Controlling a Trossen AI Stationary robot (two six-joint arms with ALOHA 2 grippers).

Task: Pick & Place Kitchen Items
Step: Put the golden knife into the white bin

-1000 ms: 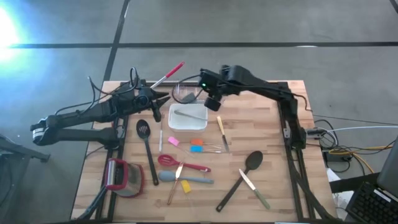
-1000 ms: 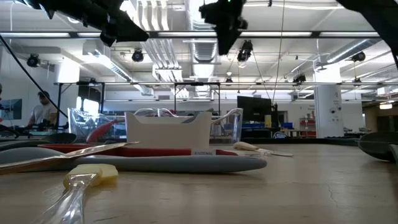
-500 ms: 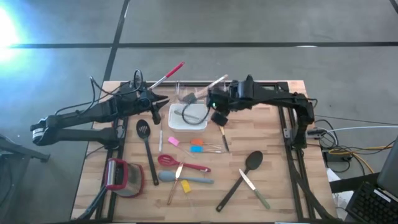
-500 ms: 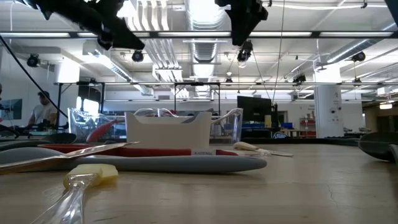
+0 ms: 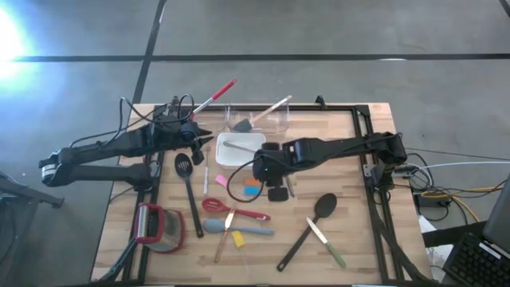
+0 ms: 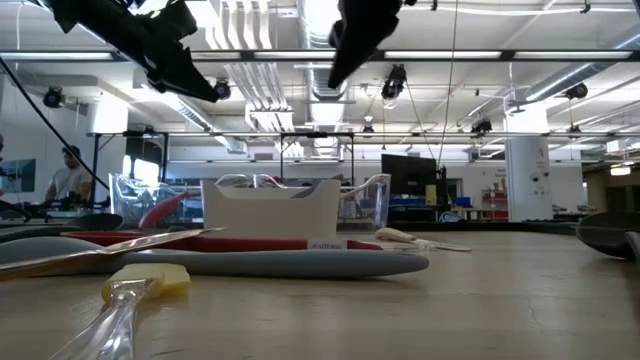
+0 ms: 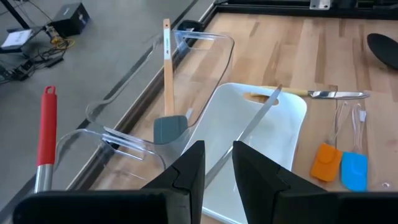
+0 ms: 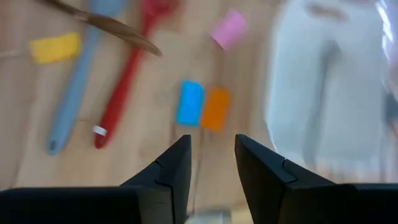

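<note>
Nearest the front edge of the wooden surface (image 5: 351, 231), a green-handled knife (image 5: 327, 243) is lying across the handle of a black spoon (image 5: 311, 223), whose oval bowl is pointing toward the rear. To their left, a grey-blue spatula (image 5: 235, 229) is lying flat, with a wooden-handled knife (image 5: 224, 237) and a small yellow piece (image 5: 237, 239) touching it. Just behind it, a red spoon (image 5: 231, 210) is lying level. A black slotted turner (image 5: 189, 191) is lying lengthwise at the left, beside a red-and-grey gadget (image 5: 155, 227).

Mid-surface, the right pincer (image 5: 276, 190) is hovering with its fingers slightly apart and nothing between them, directly above an orange piece (image 8: 215, 108) and a blue piece (image 8: 189, 102) lying side by side. A pink piece (image 5: 222, 181) is sitting near them.

Farther back, a white square dish (image 5: 253, 143) is holding a slim metal utensil (image 7: 249, 130). The left pincer (image 5: 201, 133), its fingers a narrow gap apart and empty, is hanging just left of the dish. At the rear edge, a clear plastic tub (image 5: 279, 121) is holding a wooden-handled grey scraper (image 5: 259, 114), and a red-handled tool (image 5: 215, 96) is leaning outward.
</note>
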